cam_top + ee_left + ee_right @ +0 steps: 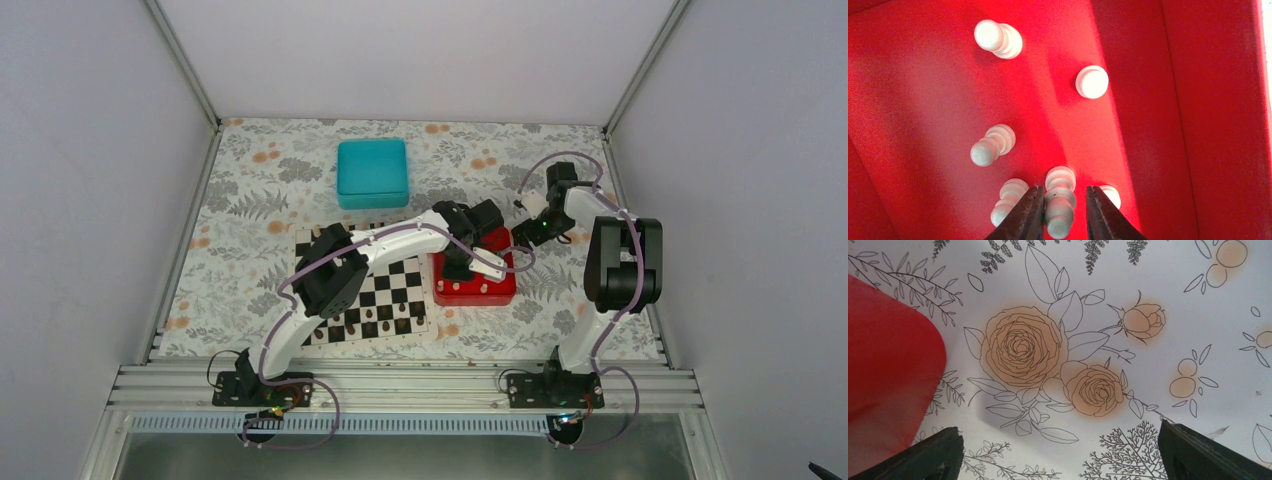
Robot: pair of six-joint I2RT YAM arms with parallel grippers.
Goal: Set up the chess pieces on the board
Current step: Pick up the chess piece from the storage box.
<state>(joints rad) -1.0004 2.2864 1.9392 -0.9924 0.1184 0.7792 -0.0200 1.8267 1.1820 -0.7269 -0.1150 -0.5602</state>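
Left tool (1063, 190) down in the red tray (1198, 125), straddling one cream chess piece (1060, 200).
Its jaws stand narrowly apart on either side of that piece; whether they pinch it cannot be told. Five more pale chess pieces (998, 39) sit around it on the tray floor. The board (400, 290) lies on the bench (1198, 315) just left of the tray. The right tool (1063, 440) hangs spread wide over the floral bench beside the tray's corner.

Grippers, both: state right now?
Left gripper: astride a cream chess piece in the red tray; grip cannot be told.
Right gripper: open, empty.
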